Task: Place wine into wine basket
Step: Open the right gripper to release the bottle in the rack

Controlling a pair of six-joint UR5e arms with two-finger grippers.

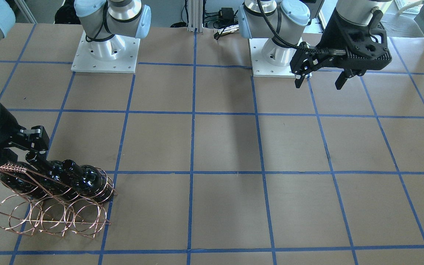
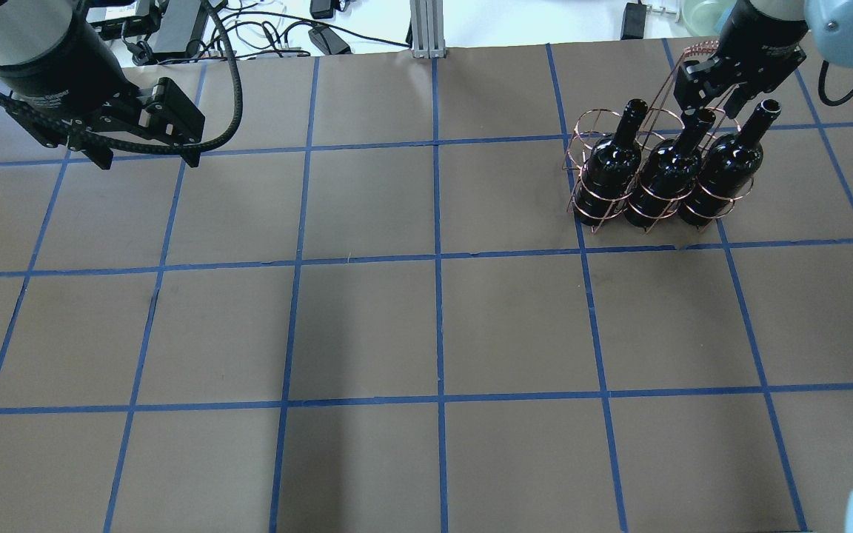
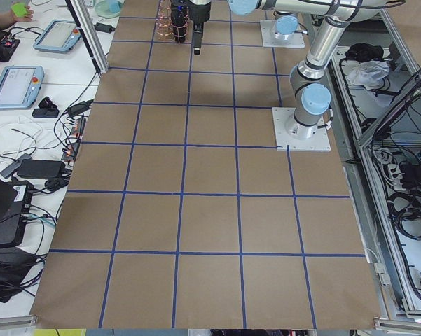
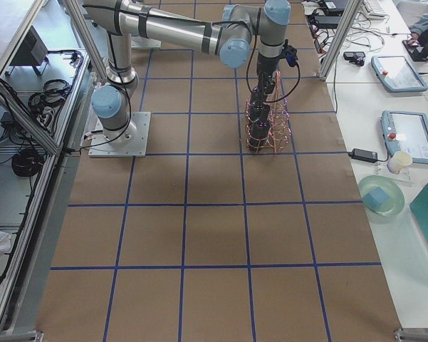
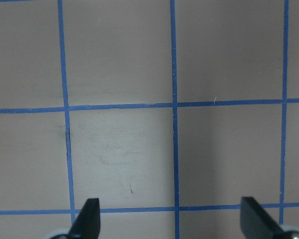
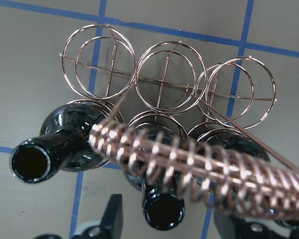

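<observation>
Three glossy black wine bottles stand upright side by side in the copper wire wine basket at the far right of the table. The basket also shows in the front-facing view. The middle bottle has its mouth between the fingers of my right gripper. The jaws stand apart from the neck on both sides, so that gripper is open and just above the bottle top, beside the coiled handle. My left gripper is open and empty, hovering over bare table at the far left.
The basket's other row of three round loops holds nothing. Brown table with a blue tape grid. Arm bases stand at the robot's edge. Cables and boxes lie beyond the far edge.
</observation>
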